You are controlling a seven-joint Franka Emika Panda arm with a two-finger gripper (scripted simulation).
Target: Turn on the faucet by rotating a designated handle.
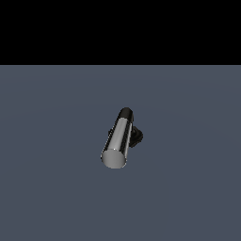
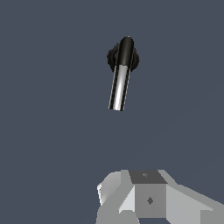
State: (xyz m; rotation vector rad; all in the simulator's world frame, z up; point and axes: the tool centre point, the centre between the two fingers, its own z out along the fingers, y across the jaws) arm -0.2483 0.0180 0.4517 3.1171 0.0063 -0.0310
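- The tool [image 2: 148, 199] shows only its grey body in the wrist view; whether its fingers are open or closed, I cannot tell.
- It hangs well apart from the faucet [image 1: 135, 134].
- The handle [image 2: 119, 87] looks rigid, slick chrome; push near its flat free end.

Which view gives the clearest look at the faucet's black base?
The wrist view: the base shows on both sides of the elbow, above the handle. In the exterior view the handle covers most of it, leaving a dark sliver.
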